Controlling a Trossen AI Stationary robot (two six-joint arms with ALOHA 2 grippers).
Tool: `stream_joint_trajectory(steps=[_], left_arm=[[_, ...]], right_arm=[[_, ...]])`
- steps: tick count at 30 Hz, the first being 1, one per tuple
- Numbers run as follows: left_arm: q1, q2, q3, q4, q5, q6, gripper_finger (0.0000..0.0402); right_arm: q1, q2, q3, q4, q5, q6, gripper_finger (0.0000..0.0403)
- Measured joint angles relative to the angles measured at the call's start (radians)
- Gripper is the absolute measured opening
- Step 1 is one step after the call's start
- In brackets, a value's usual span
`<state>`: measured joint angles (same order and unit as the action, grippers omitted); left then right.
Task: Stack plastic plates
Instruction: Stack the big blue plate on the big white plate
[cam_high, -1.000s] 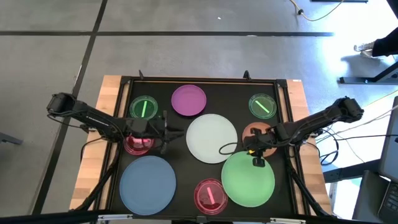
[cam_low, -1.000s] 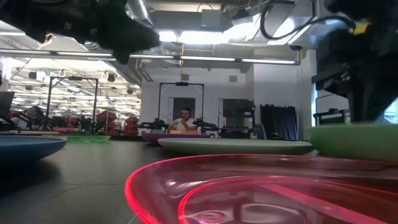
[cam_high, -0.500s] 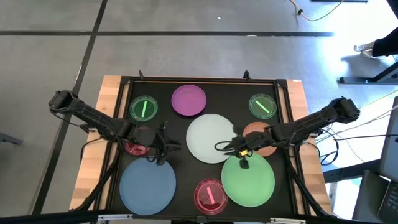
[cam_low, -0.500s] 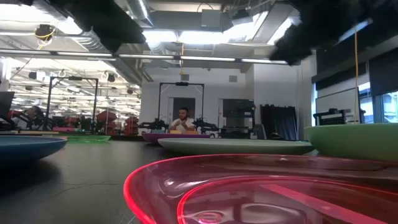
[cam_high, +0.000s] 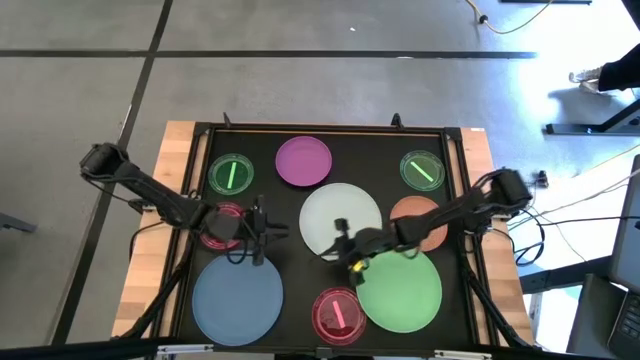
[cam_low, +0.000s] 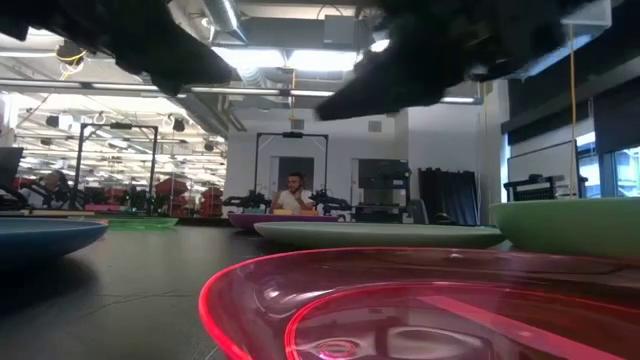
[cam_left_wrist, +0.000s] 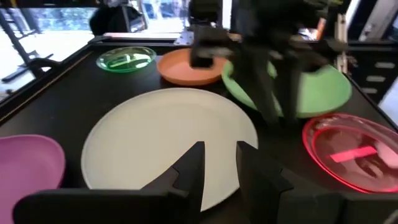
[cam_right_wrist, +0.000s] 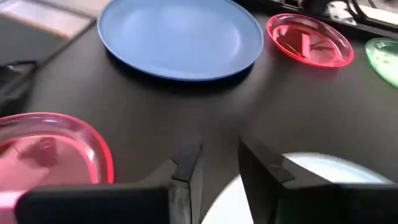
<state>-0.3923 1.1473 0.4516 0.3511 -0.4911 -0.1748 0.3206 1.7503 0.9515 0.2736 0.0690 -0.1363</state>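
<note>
In the high view the plates lie flat on the black mat: large white, blue and green, purple, orange, two small translucent green and two pink-red. My left gripper hovers open between the left pink-red plate and the white plate. My right gripper hovers open over the white plate's near right rim, facing the blue plate.
A raised black frame borders the mat on the wooden table. My two grippers face each other across the white plate, and the right arm stands close ahead of the left one. A person sits far behind the table.
My right gripper has swept toward the table's left, from above the orange and green plates to the white plate's near right rim. My left gripper has shifted a little toward the near edge, beside the pink-red plate. No plate has moved.
</note>
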Motion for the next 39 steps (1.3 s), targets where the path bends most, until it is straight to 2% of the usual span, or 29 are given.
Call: stream_joint_trajectory(steps=[4,10,15,22,28,34,39], left_arm=[[0.018,0.0,-0.007,0.003,0.004,-0.005,0.0085],[0.021,-0.006,-0.007,-0.011,0.018,-0.002,0.0085],[0.021,-0.083,-0.008,-0.038,0.018,-0.002,0.0085],[0.021,-0.192,-0.007,-0.067,0.01,0.0,0.0085],[0.021,-0.208,-0.007,-0.041,-0.006,0.024,0.0085],[0.021,-0.202,-0.007,-0.041,-0.022,0.022,0.0085],[0.021,-0.202,-0.007,-0.022,-0.022,0.019,0.0085]], right_arm=[[0.0,0.129,0.179,-0.123,-0.014,-0.088,0.0117],[0.0,0.296,0.413,-0.225,-0.017,-0.144,0.019],[0.0,0.385,0.53,-0.266,-0.044,-0.302,0.0221],[0.0,0.44,0.565,-0.283,-0.092,-0.454,0.0209],[0.0,0.454,0.565,-0.187,-0.177,-0.547,0.019],[-0.003,0.482,0.576,-0.165,-0.256,-0.551,0.0176],[-0.007,0.557,0.663,-0.203,-0.366,-0.53,0.0172]])
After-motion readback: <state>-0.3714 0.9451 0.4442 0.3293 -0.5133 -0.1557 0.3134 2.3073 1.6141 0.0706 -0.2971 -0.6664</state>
